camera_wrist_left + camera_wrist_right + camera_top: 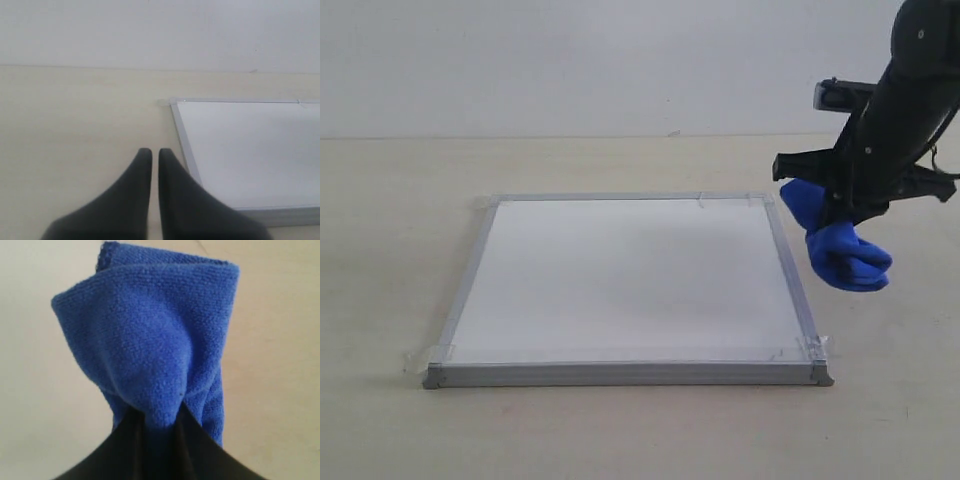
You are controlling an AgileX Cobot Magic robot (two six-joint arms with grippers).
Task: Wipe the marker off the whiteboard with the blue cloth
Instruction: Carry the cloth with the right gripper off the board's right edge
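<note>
The right end effector (159,420) clamps the blue cloth (845,255) at the whiteboard's (630,285) three o'clock; the left end effector (151,155) is narrow and empty. No marker shows, so wiping seems done. Next, the cloth needs setting down.

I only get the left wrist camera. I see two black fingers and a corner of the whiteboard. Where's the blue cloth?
Observer: The blue cloth is pinched, bunched up, in the right claw.
Operator: Is it on the board?
Observer: No. In the exterior view it hangs beside the whiteboard's right frame, not over the white surface.
Operator: Is there a red squiggle on it?
Observer: I see no red marker anywhere on the white surface in the exterior view.
</note>
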